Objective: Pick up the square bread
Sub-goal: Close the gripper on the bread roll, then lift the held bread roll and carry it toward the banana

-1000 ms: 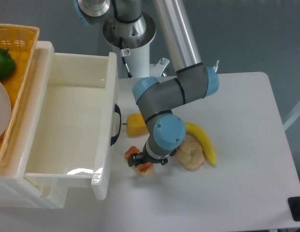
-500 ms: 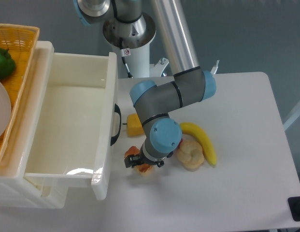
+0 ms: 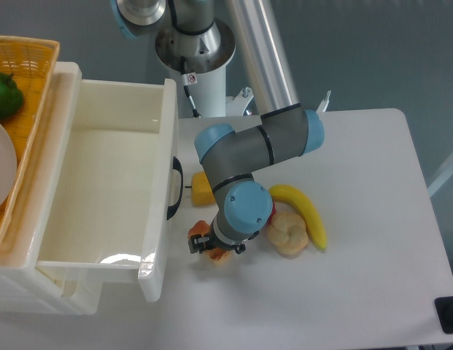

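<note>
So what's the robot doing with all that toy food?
The robot arm has lowered its tool onto the square bread, a small orange-brown toy near the open white drawer. The arm hides most of it, so it's unclear whether the tool has closed on it. A banana, a pale bun and a yellow pepper lie close by on the table.

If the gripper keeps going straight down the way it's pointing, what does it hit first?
Most likely the square bread, which sits right under the gripper and between its fingers; the table lies beneath. Depth is unclear from this view.
</note>
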`<control>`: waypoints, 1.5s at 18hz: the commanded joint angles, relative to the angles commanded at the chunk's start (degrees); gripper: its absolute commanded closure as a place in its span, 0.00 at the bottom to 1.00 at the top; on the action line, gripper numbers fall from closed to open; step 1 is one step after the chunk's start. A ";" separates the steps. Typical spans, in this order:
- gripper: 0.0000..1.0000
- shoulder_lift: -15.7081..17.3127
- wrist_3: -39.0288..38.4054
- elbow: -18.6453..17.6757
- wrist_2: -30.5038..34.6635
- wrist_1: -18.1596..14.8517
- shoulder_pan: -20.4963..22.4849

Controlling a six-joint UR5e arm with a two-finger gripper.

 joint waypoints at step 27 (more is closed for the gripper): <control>1.00 10.80 15.97 2.64 7.82 0.00 3.25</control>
